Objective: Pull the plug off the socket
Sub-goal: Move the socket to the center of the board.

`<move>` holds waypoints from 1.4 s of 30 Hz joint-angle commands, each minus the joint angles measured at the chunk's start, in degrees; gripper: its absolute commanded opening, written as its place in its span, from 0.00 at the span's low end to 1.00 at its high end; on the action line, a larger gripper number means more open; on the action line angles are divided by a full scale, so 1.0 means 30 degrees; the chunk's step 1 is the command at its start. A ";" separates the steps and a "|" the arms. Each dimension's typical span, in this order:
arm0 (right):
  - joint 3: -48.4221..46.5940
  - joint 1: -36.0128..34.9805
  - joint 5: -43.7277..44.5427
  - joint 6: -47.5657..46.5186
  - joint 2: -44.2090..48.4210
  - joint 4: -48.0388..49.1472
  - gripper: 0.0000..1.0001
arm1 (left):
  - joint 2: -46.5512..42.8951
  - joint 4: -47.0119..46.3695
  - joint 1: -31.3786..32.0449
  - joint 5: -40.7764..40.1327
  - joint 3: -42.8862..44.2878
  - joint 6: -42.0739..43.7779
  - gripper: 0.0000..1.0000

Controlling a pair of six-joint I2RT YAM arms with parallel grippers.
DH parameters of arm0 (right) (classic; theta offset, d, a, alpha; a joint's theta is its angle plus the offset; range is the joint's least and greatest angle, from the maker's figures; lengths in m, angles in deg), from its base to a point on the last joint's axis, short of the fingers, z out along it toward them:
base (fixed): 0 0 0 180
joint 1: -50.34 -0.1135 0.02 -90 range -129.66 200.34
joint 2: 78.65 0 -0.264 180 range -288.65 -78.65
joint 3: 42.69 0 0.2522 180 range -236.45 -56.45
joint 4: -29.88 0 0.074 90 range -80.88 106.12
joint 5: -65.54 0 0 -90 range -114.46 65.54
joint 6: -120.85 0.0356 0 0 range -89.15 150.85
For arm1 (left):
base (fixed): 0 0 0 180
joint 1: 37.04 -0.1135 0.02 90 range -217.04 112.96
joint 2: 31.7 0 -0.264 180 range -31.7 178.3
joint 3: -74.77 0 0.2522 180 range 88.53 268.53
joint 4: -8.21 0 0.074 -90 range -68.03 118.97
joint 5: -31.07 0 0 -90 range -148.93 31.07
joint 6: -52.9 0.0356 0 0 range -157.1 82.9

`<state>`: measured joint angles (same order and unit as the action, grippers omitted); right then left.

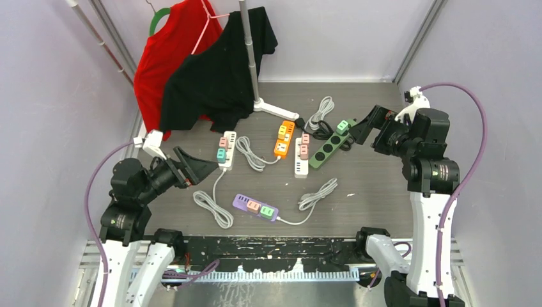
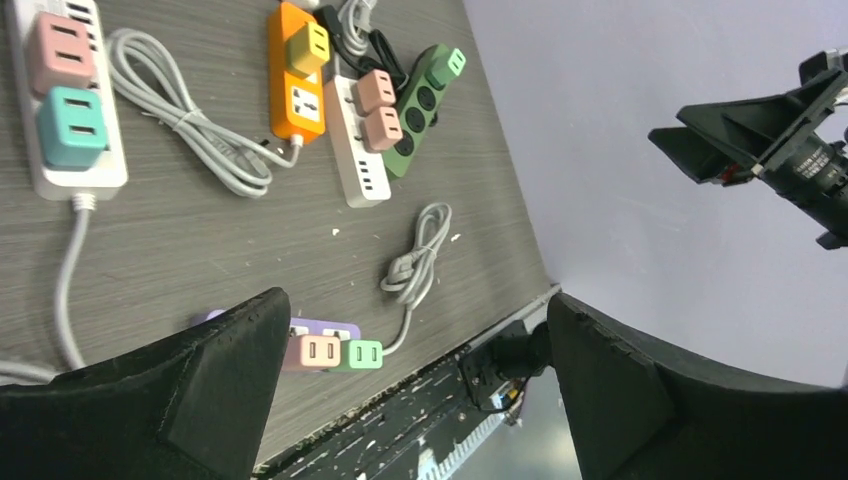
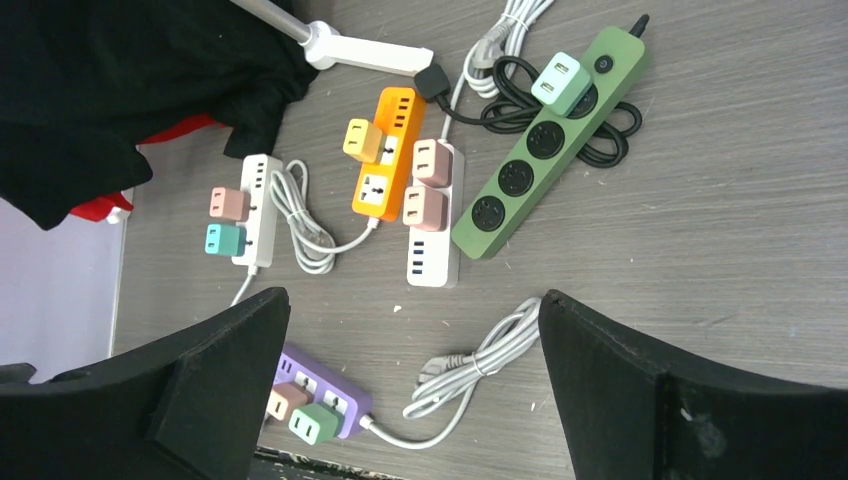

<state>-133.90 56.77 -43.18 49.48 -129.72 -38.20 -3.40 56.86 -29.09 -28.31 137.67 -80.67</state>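
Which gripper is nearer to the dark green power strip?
Right. The right gripper hangs beside the far end of the dark green power strip; the left gripper is to its left, next to a white power strip.

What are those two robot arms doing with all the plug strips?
Nothing is held yet. Both arms hover above the table, with the left gripper and right gripper open and empty. Five power strips lie there, each with small plugs pushed in, like the purple strip nearest the arms. Neither gripper touches any of them.
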 commanded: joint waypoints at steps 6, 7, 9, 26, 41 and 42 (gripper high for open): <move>0.0216 -0.0155 -0.4175 -0.2365 -0.1224 0.2531 1.00 | -0.0297 -0.7017 0.0922 0.2488 -0.3119 -0.2583 0.99; 0.0333 -0.0173 -0.4970 -0.2810 -0.1440 0.2619 1.00 | -0.0227 -0.7482 0.1407 0.2356 -0.3405 -0.2615 0.99; 0.0559 -0.0346 -0.5795 -0.3557 -0.2018 0.2806 1.00 | 0.0224 -0.8133 0.3040 0.1703 -0.3843 -0.2298 0.99; 0.4996 -0.7312 -1.1377 -2.0367 -0.6979 0.1173 1.00 | 0.8403 -1.3049 2.0474 -1.2239 -0.5635 0.8477 0.90; 1.0092 -1.5433 -0.6651 -2.1484 -0.8323 0.6094 0.97 | 0.3757 -0.9936 1.7366 -1.3694 -0.8101 0.7229 0.98; 1.0215 -1.6016 -0.6193 -2.1370 -0.8565 0.6360 0.96 | 0.3603 -1.0021 1.7003 -1.3280 -0.8246 0.7028 0.96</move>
<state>-104.96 13.98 -66.07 -15.87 -153.63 -26.05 9.73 27.82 25.42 -68.75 114.83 -56.98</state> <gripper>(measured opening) 0.978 0.980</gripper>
